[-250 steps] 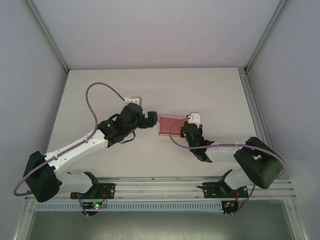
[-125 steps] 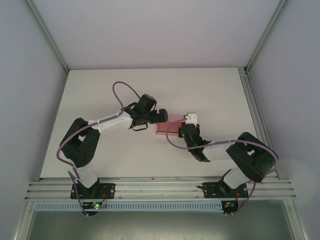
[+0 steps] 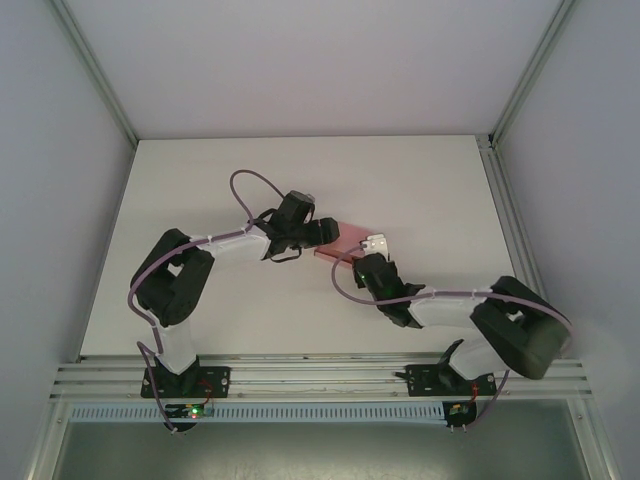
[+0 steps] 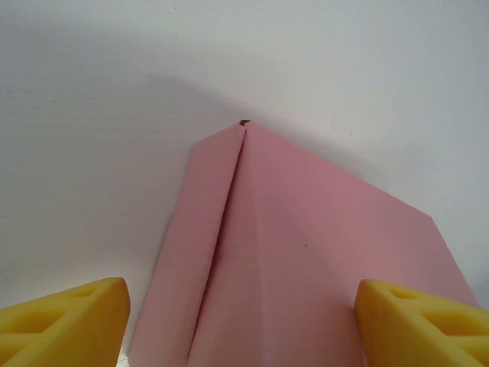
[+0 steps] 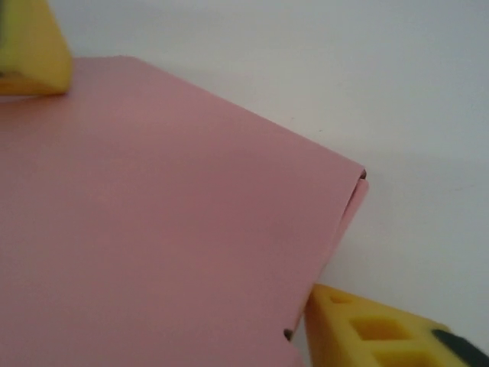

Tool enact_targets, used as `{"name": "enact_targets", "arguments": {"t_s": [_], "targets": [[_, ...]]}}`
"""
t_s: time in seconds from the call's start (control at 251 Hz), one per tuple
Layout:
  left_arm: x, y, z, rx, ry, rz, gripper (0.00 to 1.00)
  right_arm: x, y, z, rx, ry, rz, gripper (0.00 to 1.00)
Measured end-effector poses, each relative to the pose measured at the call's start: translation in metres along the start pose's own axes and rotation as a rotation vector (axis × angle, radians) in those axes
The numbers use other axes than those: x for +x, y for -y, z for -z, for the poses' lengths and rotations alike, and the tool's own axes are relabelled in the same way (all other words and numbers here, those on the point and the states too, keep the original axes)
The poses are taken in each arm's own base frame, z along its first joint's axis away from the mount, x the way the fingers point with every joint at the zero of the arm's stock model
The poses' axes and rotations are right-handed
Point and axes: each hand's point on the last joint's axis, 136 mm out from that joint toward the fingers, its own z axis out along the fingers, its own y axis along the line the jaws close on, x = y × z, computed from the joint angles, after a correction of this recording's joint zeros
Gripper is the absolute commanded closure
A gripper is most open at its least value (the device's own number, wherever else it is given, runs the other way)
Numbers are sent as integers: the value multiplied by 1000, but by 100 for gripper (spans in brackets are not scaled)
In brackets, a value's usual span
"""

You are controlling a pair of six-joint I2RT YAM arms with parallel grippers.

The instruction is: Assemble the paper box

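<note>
The pink paper box (image 3: 352,234) lies just right of centre on the table (image 3: 420,190), left gripper (image 4: 241,298) at its 9 o'clock with jaws spread wide astride it, right gripper (image 5: 199,187) at its 5 o'clock, jaws parted across one corner.

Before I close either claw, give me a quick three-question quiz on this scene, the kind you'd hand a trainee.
1. True or false: in the top view, the paper box lies on the table between the left claw and the right claw.
2. Multiple choice: the left claw's fingers are A) yellow, B) black, C) red.
3. Fill in: in the left wrist view, the box sits ___ the two fingers.

Key: 1 true; 2 A; 3 between.
</note>
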Motion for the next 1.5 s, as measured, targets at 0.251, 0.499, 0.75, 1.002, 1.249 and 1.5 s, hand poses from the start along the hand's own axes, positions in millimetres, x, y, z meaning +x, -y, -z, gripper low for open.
{"name": "enact_targets", "arguments": {"t_s": [0.251, 0.499, 0.75, 1.002, 1.249, 1.5], "targets": [[3, -5, -1, -20, 1, -4, 24, -21, -20, 36, -221, -32, 43, 2], [9, -12, -5, -32, -14, -15, 29, -50, 1, 74, -290, 44, -49, 2], [13, -15, -7, -35, -21, -28, 30, -67, 47, 37, -202, -47, -304, 2], [16, -17, -12, -31, -31, -28, 37, -13, 34, -21, -256, -321, -431, 31], [11, -23, -13, -44, -16, -24, 44, -7, 21, -56, -411, -373, -552, 71], [11, -22, -12, -33, -21, -34, 55, -12, 23, -65, -475, -346, -569, 53]]}}
